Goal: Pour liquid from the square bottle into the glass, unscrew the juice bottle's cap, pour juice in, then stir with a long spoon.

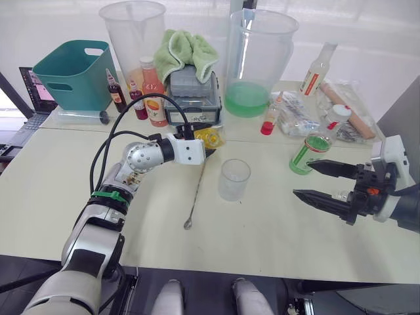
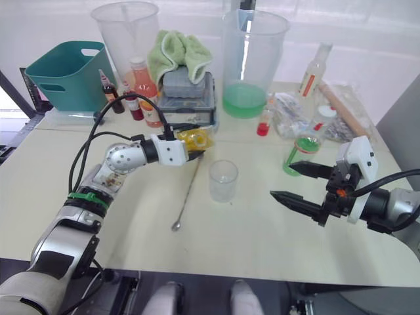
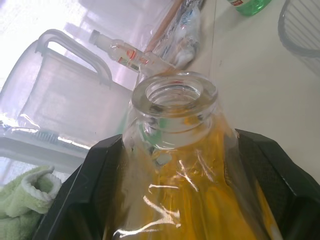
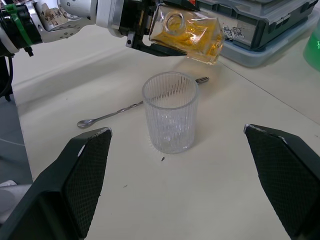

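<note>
Pale tabletop [image 1: 275,249] fills my view, with a seam running across it and clutter packed along the far side: a teal bin [image 1: 73,73] at far left, two large clear pitchers [image 1: 133,39], a grey case [image 1: 191,98] under a green towel [image 1: 189,51], and a tall orange-pink bottle [image 1: 153,93] among small dark red ones. Near the front edge I have plenty of bare surface on both sides of the glass [image 1: 234,179], which stands upright and empty close to the middle. My left gripper [image 1: 203,143] is clamped around the square bottle [image 4: 187,32], holding it tipped over with the neck roughly level, just left of and behind the glass, above the table and not over the rim; yellow liquid sits inside it, and the left wrist view shows its open mouth between the black fingers [image 3: 75,200]. I see the long spoon [image 1: 195,193] lying flat on the table, running from under the bottle toward the near edge, just left of the glass and apart from it. My right gripper [image 1: 315,180] hovers well above the table with its jaws spread wide and nothing between them, right of the glass with clear table between. Just behind it, the juice bottle [image 1: 311,149] stands upright with the cap [image 1: 338,113] on.
</note>
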Controlling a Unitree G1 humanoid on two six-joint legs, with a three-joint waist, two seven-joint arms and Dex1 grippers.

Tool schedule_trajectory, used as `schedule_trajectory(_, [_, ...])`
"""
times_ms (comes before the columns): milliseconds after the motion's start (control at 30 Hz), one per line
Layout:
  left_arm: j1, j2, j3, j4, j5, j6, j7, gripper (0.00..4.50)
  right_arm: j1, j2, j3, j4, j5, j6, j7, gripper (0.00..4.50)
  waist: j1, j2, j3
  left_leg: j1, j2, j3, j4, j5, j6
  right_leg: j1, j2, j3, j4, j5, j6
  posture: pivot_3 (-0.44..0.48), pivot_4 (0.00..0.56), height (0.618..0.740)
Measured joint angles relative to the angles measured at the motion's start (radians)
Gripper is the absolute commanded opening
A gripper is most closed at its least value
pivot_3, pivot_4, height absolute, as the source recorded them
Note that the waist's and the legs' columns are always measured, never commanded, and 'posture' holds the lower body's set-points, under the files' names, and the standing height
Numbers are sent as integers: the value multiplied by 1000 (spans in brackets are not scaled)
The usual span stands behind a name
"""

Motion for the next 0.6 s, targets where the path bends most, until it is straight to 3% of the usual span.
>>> schedule_trajectory(600, [-9, -35, -58, 5, 159, -46, 196, 2821, 1, 7, 9, -55, 95, 26, -91, 4500, 7, 0, 0, 0, 0, 0, 1, 0, 0, 0, 0, 0, 1, 0, 0, 0, 150, 728])
